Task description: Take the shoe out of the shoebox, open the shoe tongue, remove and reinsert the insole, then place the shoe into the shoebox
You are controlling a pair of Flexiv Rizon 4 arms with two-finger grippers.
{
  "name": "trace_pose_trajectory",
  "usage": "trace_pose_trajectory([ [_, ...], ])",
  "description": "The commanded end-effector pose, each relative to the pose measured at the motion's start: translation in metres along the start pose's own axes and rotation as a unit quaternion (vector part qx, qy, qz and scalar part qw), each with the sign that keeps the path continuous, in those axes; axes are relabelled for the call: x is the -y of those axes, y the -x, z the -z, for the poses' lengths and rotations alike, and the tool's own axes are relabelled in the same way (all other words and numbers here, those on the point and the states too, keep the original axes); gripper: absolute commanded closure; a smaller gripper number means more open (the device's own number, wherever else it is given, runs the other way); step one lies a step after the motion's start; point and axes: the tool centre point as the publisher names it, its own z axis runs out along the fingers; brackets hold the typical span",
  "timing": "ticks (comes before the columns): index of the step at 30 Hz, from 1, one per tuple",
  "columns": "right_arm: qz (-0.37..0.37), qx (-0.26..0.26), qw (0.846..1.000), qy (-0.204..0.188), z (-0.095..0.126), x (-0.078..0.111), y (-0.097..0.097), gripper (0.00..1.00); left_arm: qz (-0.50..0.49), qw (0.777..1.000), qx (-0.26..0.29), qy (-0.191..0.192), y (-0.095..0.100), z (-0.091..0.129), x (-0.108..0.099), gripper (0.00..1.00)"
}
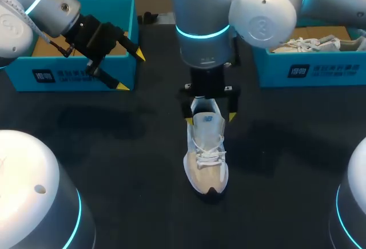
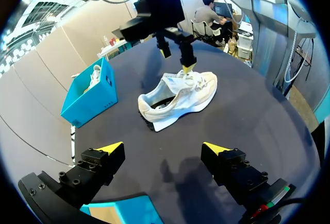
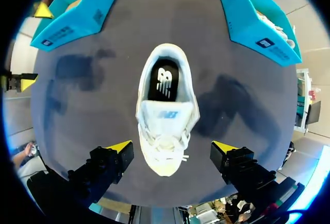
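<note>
The right gripper (image 1: 210, 118) is held wide open above the heel end of the shoe (image 1: 207, 157), nothing being gripped. The left gripper (image 1: 131, 71) is likewise spread wide and empty, at 10 o'clock beside the left shoebox (image 1: 74, 74). The shoe is stood at the middle of the table (image 1: 114, 163), toe to 6 o'clock. Removal from the box is judged done, and opening of the tongue (image 3: 167, 115) is judged in hand. A descent and a closing onto the tongue are called for next. The dark insole (image 3: 164, 80), seated inside, is shown best by the right wrist view. The shoe's side profile is given only by the left wrist view.
</note>
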Motion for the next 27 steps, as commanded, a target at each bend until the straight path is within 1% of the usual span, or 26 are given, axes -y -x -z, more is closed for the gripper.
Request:
trace_pose_trajectory([
  [1, -0.006, 0.006, 1.000, 0.003, 0.007, 0.009, -0.004, 0.00, 0.000, 1.000, 0.000, 0.001, -0.001, 0.000, 0.001, 0.00],
  [2, -0.008, 0.008, 1.000, 0.003, 0.008, 0.011, -0.004, 0.00, 0.000, 1.000, 0.000, 0.001, -0.001, 0.000, 0.001, 0.00],
  [3, -0.009, 0.009, 1.000, 0.001, 0.008, 0.014, -0.005, 0.09, 0.000, 1.000, 0.000, 0.001, -0.001, 0.000, 0.001, 0.00],
  [4, -0.014, 0.010, 1.000, 0.002, 0.009, 0.015, -0.005, 0.26, 0.000, 1.000, 0.000, 0.001, -0.001, 0.000, 0.001, 0.00],
  [5, -0.015, 0.011, 1.000, 0.002, 0.009, 0.017, -0.005, 0.51, 0.000, 1.000, 0.000, 0.001, -0.001, 0.000, 0.001, 0.00],
  [6, -0.017, 0.011, 1.000, 0.002, 0.009, 0.018, -0.005, 0.57, 0.000, 1.000, 0.000, 0.001, -0.001, 0.000, 0.001, 0.00],
  [9, -0.020, 0.010, 1.000, 0.001, 0.005, 0.021, -0.006, 0.67, 0.000, 1.000, 0.000, 0.001, -0.001, 0.000, 0.001, 0.00],
  [12, -0.020, 0.006, 1.000, 0.000, -0.002, 0.018, -0.007, 0.69, 0.000, 1.000, 0.000, 0.001, -0.001, 0.000, 0.001, 0.00],
  [16, -0.016, -0.002, 1.000, 0.001, -0.012, 0.011, -0.007, 0.71, 0.000, 1.000, 0.000, 0.001, -0.001, 0.000, 0.001, 0.00],
  [23, 0.002, -0.007, 1.000, -0.004, -0.024, -0.005, -0.006, 0.71, 0.000, 1.000, 0.000, 0.001, -0.001, 0.000, 0.001, 0.00],
  [27, 0.011, -0.014, 1.000, -0.005, -0.036, -0.012, -0.005, 0.71, 0.000, 1.000, 0.000, 0.001, -0.001, 0.000, 0.001, 0.00],
])
